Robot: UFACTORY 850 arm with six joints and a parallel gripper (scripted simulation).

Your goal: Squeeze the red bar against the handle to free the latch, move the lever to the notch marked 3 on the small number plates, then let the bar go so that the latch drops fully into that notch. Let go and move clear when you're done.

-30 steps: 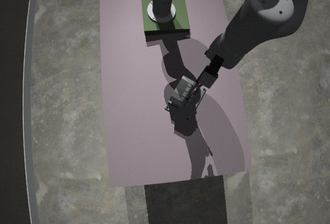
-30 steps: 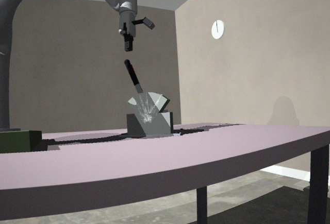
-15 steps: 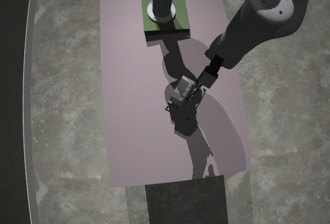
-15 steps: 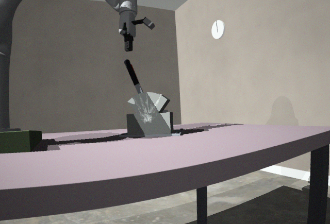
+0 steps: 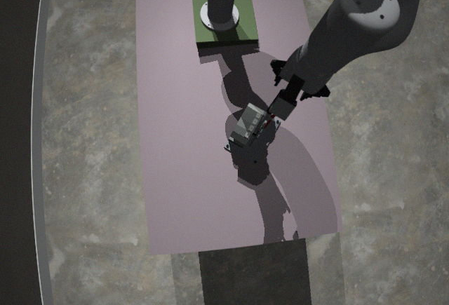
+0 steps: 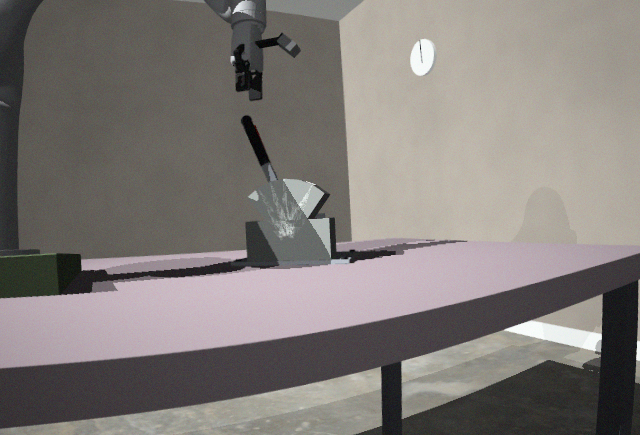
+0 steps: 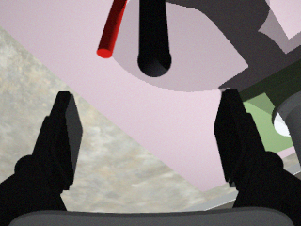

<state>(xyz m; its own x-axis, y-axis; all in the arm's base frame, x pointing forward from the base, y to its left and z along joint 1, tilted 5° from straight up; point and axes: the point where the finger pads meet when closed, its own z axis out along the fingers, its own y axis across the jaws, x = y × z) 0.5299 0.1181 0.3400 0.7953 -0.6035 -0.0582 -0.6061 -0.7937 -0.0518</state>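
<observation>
A grey quadrant housing (image 5: pixel 246 125) (image 6: pixel 289 223) stands on the pink table (image 5: pixel 174 156) (image 6: pixel 258 306). Its black lever handle (image 6: pixel 255 147) (image 7: pixel 153 19) leans up and to the left in the exterior view. The red bar (image 6: pixel 260 142) (image 7: pixel 117 9) (image 5: pixel 267 123) runs alongside the handle and stands apart from it at the tip. My gripper (image 6: pixel 247 88) (image 7: pixel 148 109) hangs open above the handle's end, clear of it, with nothing between the fingers. The number plates are too small to read.
The arm's green base block (image 5: pixel 224 17) (image 6: pixel 36 272) sits at the table's far end. The arm's large elbow (image 5: pixel 362 29) hangs over the table's right side. A wall with a round clock (image 6: pixel 422 57) lies beyond the table.
</observation>
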